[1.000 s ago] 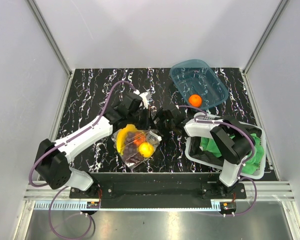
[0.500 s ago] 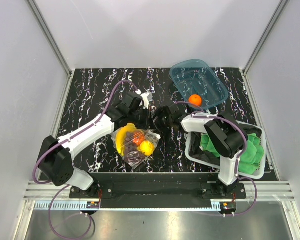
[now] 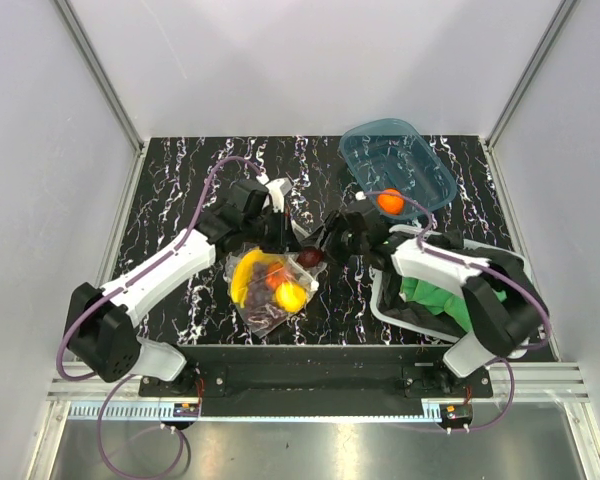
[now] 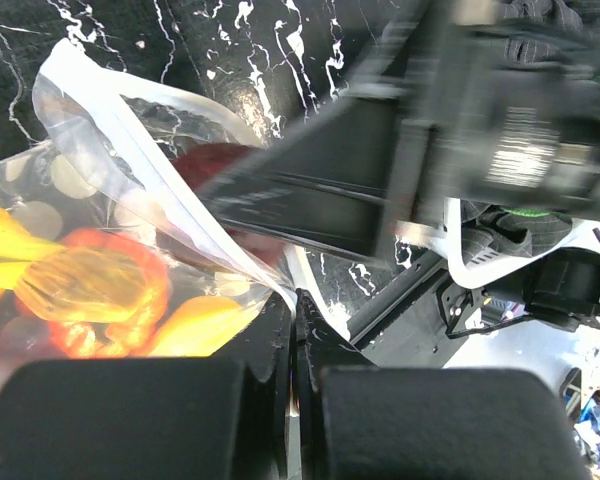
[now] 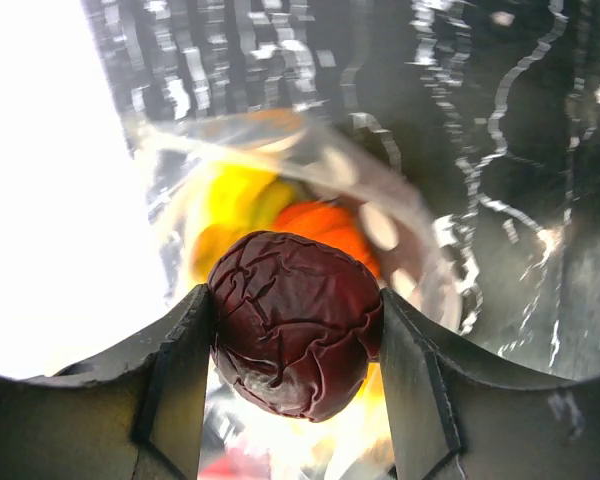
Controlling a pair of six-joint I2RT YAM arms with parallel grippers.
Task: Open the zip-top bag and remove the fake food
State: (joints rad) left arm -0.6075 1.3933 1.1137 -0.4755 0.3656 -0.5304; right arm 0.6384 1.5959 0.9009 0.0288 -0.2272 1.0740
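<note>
The zip-top bag (image 3: 270, 288) lies at the table's front centre, with a yellow banana bunch (image 3: 247, 272), orange and yellow fruits and dark grapes (image 3: 265, 312) inside. My left gripper (image 3: 284, 240) is shut on the bag's top edge; the left wrist view shows the plastic (image 4: 130, 180) pinched between its jaws (image 4: 294, 300). My right gripper (image 3: 316, 254) is shut on a wrinkled dark red fruit (image 3: 309, 258) in the bag's mouth. In the right wrist view the fruit (image 5: 295, 322) fills the gap between the fingers, with the bag (image 5: 280, 205) behind it.
A translucent blue tub (image 3: 420, 160) at the back right holds one orange fruit (image 3: 389, 200). A white basket (image 3: 382, 300) with a green cloth (image 3: 430, 295) stands at the front right, beside the right arm.
My right gripper has risen to the bag's mouth, with the dark red fruit in it. My left gripper has shifted a little up and left, still holding the bag's edge.
</note>
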